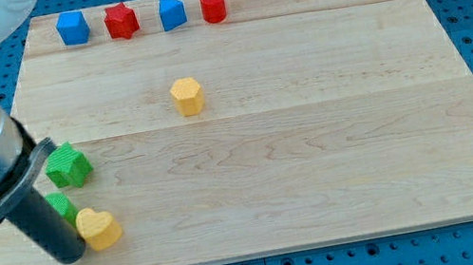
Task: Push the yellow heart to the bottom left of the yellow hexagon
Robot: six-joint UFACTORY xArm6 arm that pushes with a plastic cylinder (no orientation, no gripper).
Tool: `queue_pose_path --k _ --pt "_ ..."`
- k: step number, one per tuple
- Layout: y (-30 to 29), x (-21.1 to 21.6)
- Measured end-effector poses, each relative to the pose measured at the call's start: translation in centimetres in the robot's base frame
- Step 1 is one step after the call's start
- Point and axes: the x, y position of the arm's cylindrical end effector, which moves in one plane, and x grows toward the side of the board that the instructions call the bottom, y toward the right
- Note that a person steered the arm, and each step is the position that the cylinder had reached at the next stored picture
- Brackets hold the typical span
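Observation:
The yellow heart [98,228] lies near the board's bottom left corner. The yellow hexagon [187,95] sits above the middle of the board, up and to the right of the heart. My tip [71,255] is at the heart's left side, touching or almost touching it. The dark rod rises from the tip toward the view's upper left.
A green star [68,165] lies above the heart; another green block [62,208] is partly hidden behind the rod. Along the top edge stand a blue block [73,28], a red star [121,22], a blue block [171,12] and a red cylinder [213,6]. The wooden board [336,154] rests on a blue perforated table.

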Motion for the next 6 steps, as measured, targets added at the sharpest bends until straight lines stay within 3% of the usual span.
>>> queue_pose_path --k 2,4,6 --pt "3.3 -2.4" --pt "4.6 -1.2" --pt "8.8 -6.6"
